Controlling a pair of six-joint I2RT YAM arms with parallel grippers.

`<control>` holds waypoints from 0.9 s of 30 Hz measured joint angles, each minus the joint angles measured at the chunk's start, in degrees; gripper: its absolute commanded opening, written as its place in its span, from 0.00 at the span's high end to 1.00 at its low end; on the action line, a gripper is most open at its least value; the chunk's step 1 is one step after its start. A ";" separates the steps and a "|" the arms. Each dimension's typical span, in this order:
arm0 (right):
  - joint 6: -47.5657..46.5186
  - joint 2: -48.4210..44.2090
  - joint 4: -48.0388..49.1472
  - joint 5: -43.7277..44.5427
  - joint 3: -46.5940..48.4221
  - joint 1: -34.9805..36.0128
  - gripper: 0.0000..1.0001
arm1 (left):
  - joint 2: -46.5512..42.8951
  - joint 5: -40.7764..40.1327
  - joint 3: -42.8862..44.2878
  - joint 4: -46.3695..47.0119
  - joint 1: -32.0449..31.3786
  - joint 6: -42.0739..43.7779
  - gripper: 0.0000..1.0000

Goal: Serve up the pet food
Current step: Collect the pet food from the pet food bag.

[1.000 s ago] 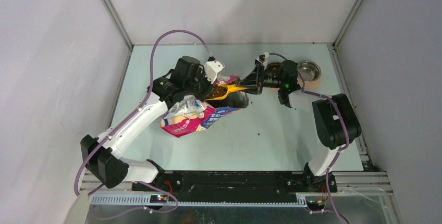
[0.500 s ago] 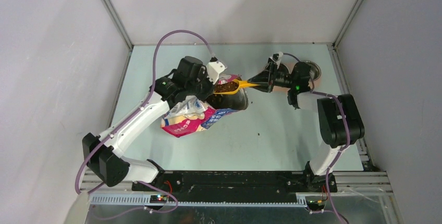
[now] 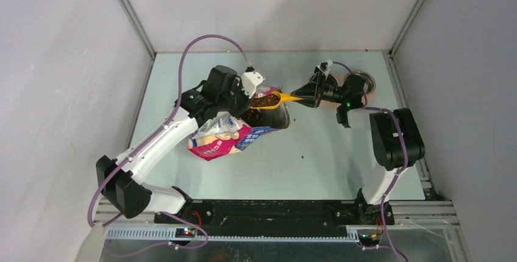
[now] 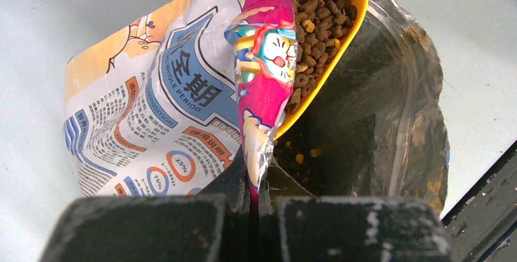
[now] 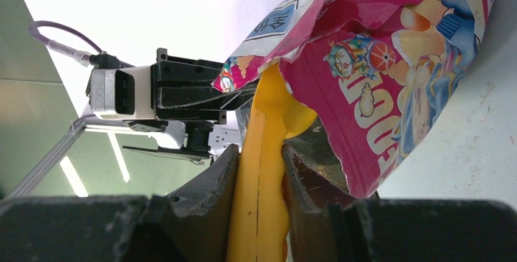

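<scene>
Scoop's loaded! Left gripper (image 4: 253, 196) pinches the bag (image 3: 222, 140) tight by its rim, mouth held open. Right gripper (image 5: 259, 159) clamps the yellow scoop (image 3: 275, 99) by its handle, kibble (image 4: 317, 6) heaped just ahead of its fingers. Next, likely: lift clear and carry it level to the steel bowl (image 3: 366, 80) behind its wrist.

Pet food bag (image 4: 152, 91), white-and-blue back panel, left wrist view:
- large Chinese characters "全期"; beneath them "WHOLE PERIOD"
- along panel's side "COMPOSITION", first letters partly lost in crease
- two ring charts (image 4: 181, 166), one marked "25%", other "75%"
- orange banner (image 4: 204, 146) with Chinese heading, and columns of fine print: too small to read

Right wrist view, pink front of bag:
- big white letters (image 5: 366, 116) running sideways, only "OE" sure
- small blue label (image 5: 277, 21), Chinese characters, unreadable

Top view: bag print illegible.
</scene>
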 measured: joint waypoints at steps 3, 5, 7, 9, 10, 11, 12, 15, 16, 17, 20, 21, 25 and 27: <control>-1.81 -0.66 -1.92 -0.20 -0.90 0.17 1.00 | 0.02 0.04 0.02 -0.13 0.00 0.00 1.00; -2.67 -1.20 -3.02 0.02 -0.98 0.37 1.00 | 0.02 0.09 0.00 -0.17 -0.02 0.02 1.00; -2.16 -1.31 -2.32 -0.24 -0.98 -0.63 1.00 | 0.02 0.09 0.00 -0.15 -0.04 0.02 1.00; -1.95 -1.38 -2.40 -1.18 -1.11 -1.99 1.00 | 0.07 0.09 0.02 -0.11 -0.04 0.00 1.00; -2.47 -1.53 -2.89 -1.57 -1.31 -2.40 1.00 | 0.09 0.11 0.00 -0.11 -0.04 0.00 1.00; -2.99 -1.95 -3.82 -1.73 -1.68 -2.86 1.00 | 0.11 0.11 0.00 -0.11 -0.04 -0.02 1.00; -3.43 -2.32 -4.55 -1.95 -2.03 -3.17 1.00 | 0.13 0.11 0.00 -0.11 -0.09 -0.02 1.00; -4.72 -4.22 -6.34 -2.49 -3.08 -3.56 1.00 | 0.13 0.13 0.00 -0.13 -0.17 -0.04 1.00; -5.14 -4.87 -6.51 -2.75 -3.26 -3.65 1.00 | 0.13 0.11 0.00 -0.13 -0.17 -0.04 1.00; -5.44 -5.44 -6.56 -3.06 -3.41 -3.80 1.00 | 0.13 0.11 0.02 -0.13 -0.17 -0.04 1.00; -6.27 -6.64 -6.75 -3.98 -3.74 -4.22 1.00 | 0.13 0.11 0.00 -0.13 -0.20 -0.07 1.00; -6.38 -6.93 -6.78 -4.31 -3.87 -4.61 1.00 | 0.13 0.11 0.00 -0.13 -0.22 -0.07 1.00; -7.32 -7.82 -7.63 -5.18 -4.59 -6.21 1.00 | 0.17 0.09 0.00 -0.13 -0.22 -0.07 1.00; -8.44 -8.37 -8.96 -5.44 -4.98 -6.73 1.00 | 0.24 0.11 0.00 -0.11 -0.22 -0.07 1.00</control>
